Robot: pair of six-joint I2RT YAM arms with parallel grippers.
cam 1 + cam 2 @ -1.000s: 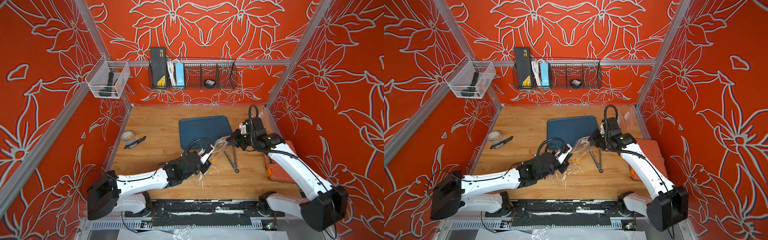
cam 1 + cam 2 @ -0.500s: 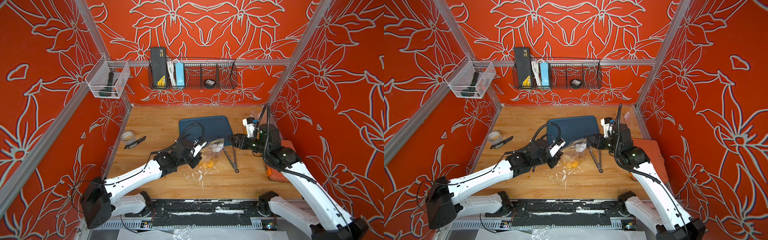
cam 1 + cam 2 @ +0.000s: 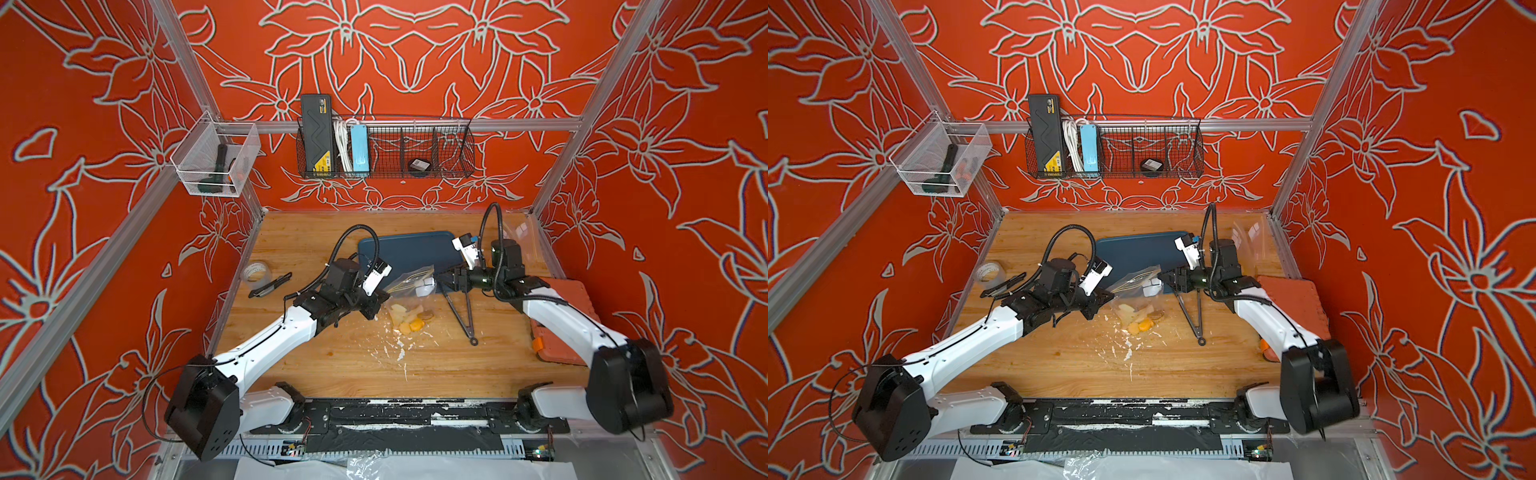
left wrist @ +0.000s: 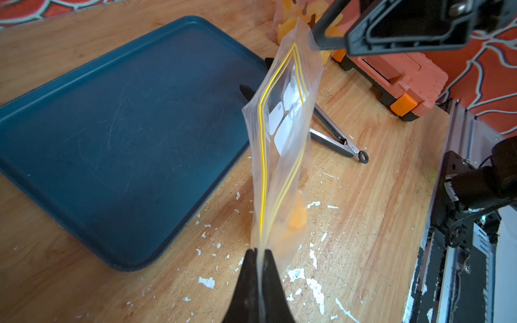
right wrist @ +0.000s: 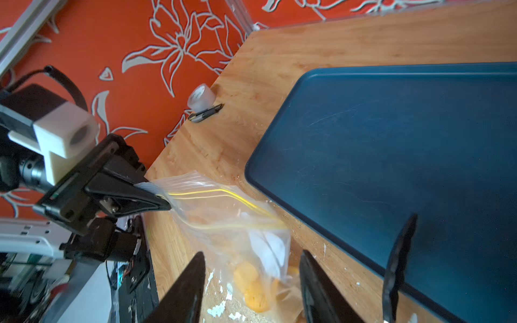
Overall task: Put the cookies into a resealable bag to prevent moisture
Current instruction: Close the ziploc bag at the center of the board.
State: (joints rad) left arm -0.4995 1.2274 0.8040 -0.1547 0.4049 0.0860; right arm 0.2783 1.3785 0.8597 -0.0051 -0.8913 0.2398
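Note:
A clear resealable bag [image 3: 409,282] [image 3: 1136,282] with yellow zip lines hangs upright beside the blue tray. Its bottom rests on the table. Yellow-orange cookies [image 3: 409,322] [image 3: 1142,322] lie inside at the bottom, also seen through the plastic in the wrist views [image 4: 296,221] [image 5: 249,279]. My left gripper [image 3: 384,295] [image 4: 260,253] is shut on one end of the bag's top edge [image 4: 279,139]. My right gripper [image 3: 442,280] [image 5: 251,260] stands open at the bag's other end, a finger on each side of the plastic [image 5: 223,212] without pinching it.
The blue tray [image 3: 407,249] lies behind the bag. Metal tongs [image 3: 461,307] lie to its right, and an orange-red case [image 3: 569,299] at the right edge. A tape roll [image 3: 257,272] and a black knife [image 3: 270,286] sit at the left. White flecks mark the wood.
My right gripper has opened and let go of the bag's edge. The left gripper, still shut on the bag, has moved back and left, and the cookies now sit at the bag's bottom.

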